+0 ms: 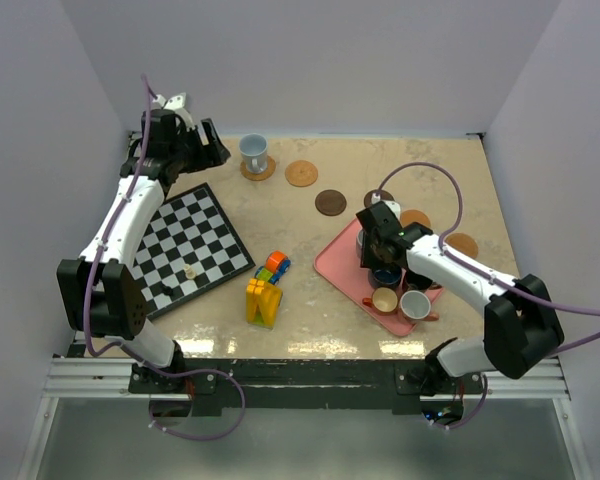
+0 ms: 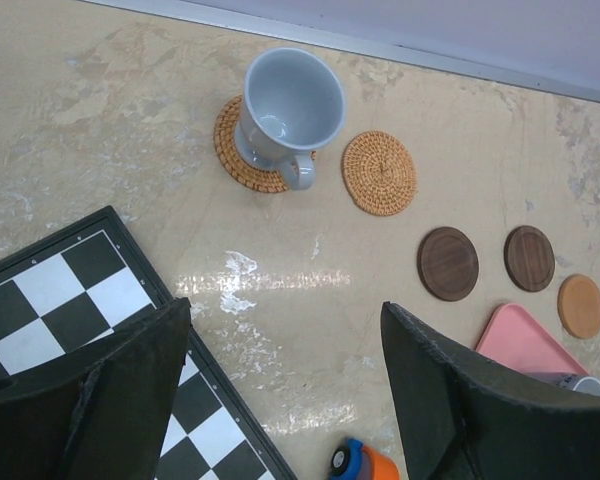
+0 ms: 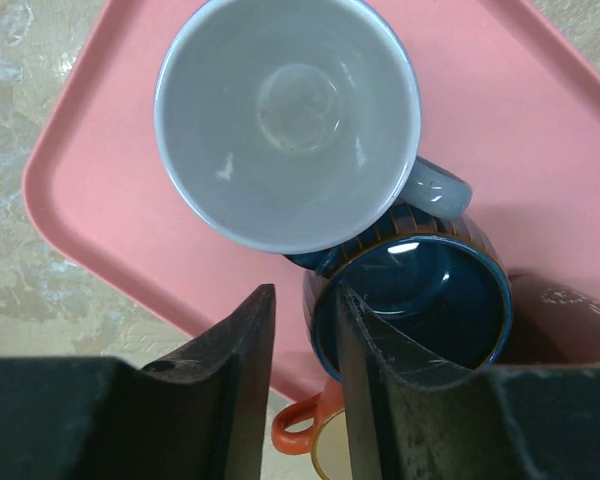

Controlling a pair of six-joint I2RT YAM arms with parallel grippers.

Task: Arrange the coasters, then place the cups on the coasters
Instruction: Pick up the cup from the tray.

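One pale blue cup [image 2: 285,105] stands on a woven tan coaster [image 2: 235,160] at the back left. A second tan coaster [image 2: 379,172], two dark brown coasters [image 2: 447,263] [image 2: 530,258] and another tan one [image 2: 580,305] lie bare in a row. My left gripper [image 2: 285,390] hangs open above the table, holding nothing. On the pink tray [image 3: 90,180] a pale cup [image 3: 285,120] stands beside a navy cup [image 3: 420,300]. My right gripper [image 3: 305,293] straddles the navy cup's rim, one finger inside, the other outside with a small gap.
A chessboard [image 1: 185,250] lies at the left with a small piece on it. Colourful toy blocks [image 1: 265,295] sit in the middle front. A tan cup [image 1: 384,300] and a grey-white cup [image 1: 414,305] stand at the tray's near end. One more tan coaster [image 1: 462,245] lies by the right edge.
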